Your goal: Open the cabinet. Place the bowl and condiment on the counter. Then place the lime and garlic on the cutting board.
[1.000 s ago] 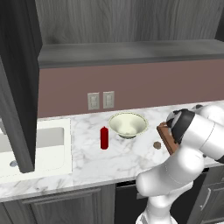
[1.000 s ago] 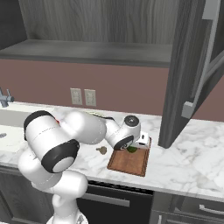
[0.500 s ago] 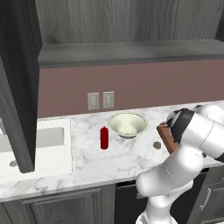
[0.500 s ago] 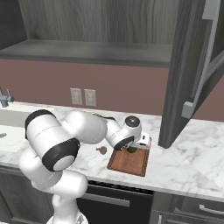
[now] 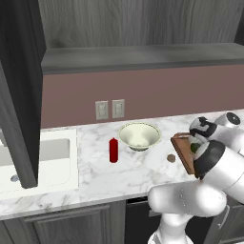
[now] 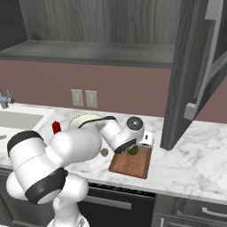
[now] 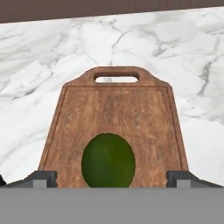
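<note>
Resting on the board point(image 7: 114, 109), the lime point(image 7: 108, 160) lies between the two fingers point(image 7: 40, 179), which stand wide apart on either side of it without touching it. The board's handle slot points away from the hand, toward the back wall, and the board itself lies flat on the marble tabletop point(image 5: 124, 174). In the right base view the lime point(image 6: 133, 150) sits near the board's point(image 6: 131, 163) back edge, just under the hand. The garlic point(image 5: 170, 157) lies on the tabletop just beside the board's point(image 5: 183, 151) left edge, apart from it. The bowl point(image 5: 139, 136) stands upright near the outlets, with the red bottle point(image 5: 113, 150) upright just to its left, both on the tabletop. The cabinet point(image 6: 190, 75) door hangs open above, and its shelf point(image 5: 143, 56) shows bare.
</note>
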Motion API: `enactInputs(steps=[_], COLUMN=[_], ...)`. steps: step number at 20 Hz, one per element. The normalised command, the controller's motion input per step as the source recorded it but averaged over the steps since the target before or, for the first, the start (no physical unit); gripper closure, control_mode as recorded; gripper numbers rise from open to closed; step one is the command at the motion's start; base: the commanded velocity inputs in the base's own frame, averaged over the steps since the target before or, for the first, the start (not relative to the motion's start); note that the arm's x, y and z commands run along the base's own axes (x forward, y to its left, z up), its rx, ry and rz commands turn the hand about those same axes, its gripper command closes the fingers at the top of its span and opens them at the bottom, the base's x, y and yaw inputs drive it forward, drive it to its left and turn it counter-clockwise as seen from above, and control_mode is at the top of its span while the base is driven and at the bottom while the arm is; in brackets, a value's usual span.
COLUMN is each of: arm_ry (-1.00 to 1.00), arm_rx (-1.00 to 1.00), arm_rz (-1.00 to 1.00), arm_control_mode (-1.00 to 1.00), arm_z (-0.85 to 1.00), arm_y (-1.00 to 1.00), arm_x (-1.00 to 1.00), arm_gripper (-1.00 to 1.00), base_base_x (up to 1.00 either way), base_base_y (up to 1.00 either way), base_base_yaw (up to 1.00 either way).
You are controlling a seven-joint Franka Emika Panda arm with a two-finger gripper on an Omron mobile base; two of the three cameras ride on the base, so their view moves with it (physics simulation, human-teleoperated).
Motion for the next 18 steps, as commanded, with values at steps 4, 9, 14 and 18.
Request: enactInputs(steps=[4,9,14,18], arm_ry=[-0.07,0.0,0.0,0.0], arm_rx=[0.0,0.0,0.0,0.0], arm_rz=[-0.03,-0.1,-0.13,-0.13], arm_control_mode=[-1.0,-1.0,-1.0,-1.0], arm_z=[0.51,0.38,0.45,0.47], arm_y=[0.45,0.59,0.35,0.21], arm_x=[-0.5,-0.42,-0.49,-0.44], arm_gripper=[-1.0,-1.0,-1.0,-1.0], base_base_x=[0.0,0.0,0.0,0.0], base_base_y=[0.0,0.0,0.0,0.0], base_base_yaw=[0.0,0.0,0.0,0.0])
